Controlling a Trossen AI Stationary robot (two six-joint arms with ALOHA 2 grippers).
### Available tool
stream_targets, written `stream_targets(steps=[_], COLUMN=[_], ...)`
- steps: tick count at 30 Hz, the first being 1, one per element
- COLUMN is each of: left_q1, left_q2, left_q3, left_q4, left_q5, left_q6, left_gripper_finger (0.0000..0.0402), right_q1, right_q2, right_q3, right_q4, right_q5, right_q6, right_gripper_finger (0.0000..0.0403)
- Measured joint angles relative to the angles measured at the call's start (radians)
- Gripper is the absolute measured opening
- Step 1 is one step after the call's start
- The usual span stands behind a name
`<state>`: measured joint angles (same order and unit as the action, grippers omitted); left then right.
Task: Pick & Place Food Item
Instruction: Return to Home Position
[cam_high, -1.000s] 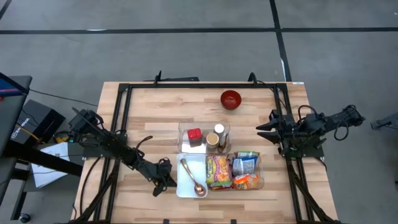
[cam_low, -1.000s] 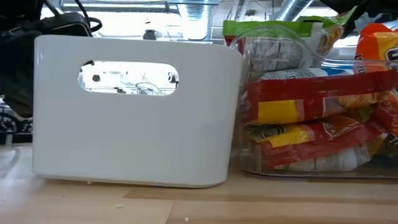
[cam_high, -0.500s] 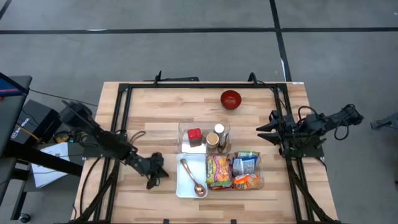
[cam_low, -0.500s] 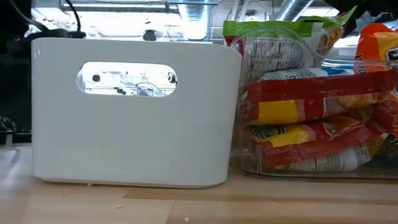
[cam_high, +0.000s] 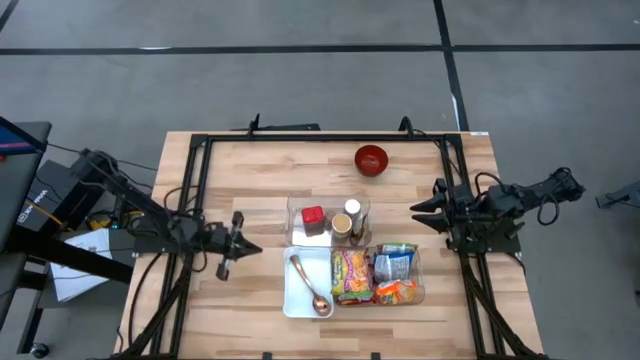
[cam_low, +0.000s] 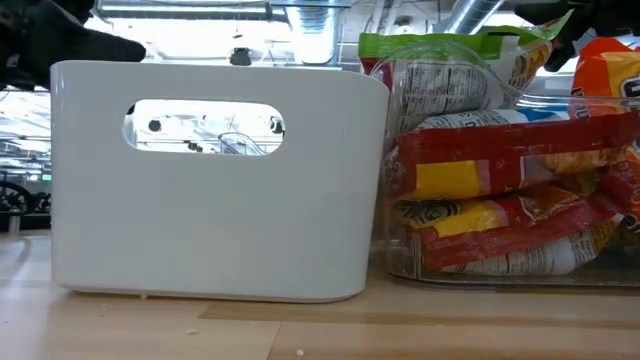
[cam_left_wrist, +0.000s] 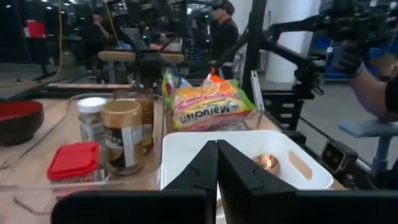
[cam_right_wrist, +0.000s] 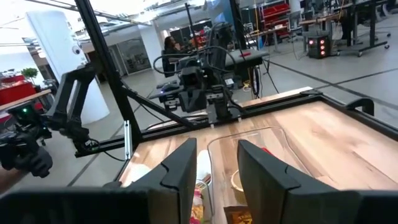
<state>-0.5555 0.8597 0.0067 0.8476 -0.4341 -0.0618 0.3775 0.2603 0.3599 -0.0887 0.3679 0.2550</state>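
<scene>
Most of it: done, we reckon; noodle packs (cam_high: 352, 275) sit in the clear bin (cam_high: 421, 278), near-right on the bench (cam_high: 240, 175).
Left claw (cam_left_wrist: 216, 144): pinched closed, empty.
Right claw (cam_right_wrist: 216, 142): parted, empty.
Left: parking arms.

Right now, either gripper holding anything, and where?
Nothing held. Left gripper shut on air, near the white bin; right gripper open, empty.
</scene>
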Motion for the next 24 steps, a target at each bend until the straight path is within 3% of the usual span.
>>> stream_targets(steps=[4,13,19,24], left_q1=[0.102,0.438,0.568,0.580], left_q2=[-0.036,-0.058,-0.062,-0.091], left_q3=[-0.001,-0.001,-0.001,-0.001], left_q4=[-0.029,-0.031,-0.091,-0.145], left_q5=[0.122,0.507,0.595,0.626], left_q6=[0.005,0.077,0.082,0.088], left_gripper_finger=[0.0000,0.0000,0.0000,0.0000], right_q1=[0.000,0.000,0.000,0.000], right_q2=[0.000,0.000,0.000,0.000], right_q3=[0.000,0.000,0.000,0.000], right_q4=[0.001,0.018,0.018,0.017], right_q5=[0.000,0.000,0.000,0.000], right_q6=[-0.001,-0.015,-0.016,-0.015], right_gripper_finger=[0.0111,0.0111,0.0111,0.0111])
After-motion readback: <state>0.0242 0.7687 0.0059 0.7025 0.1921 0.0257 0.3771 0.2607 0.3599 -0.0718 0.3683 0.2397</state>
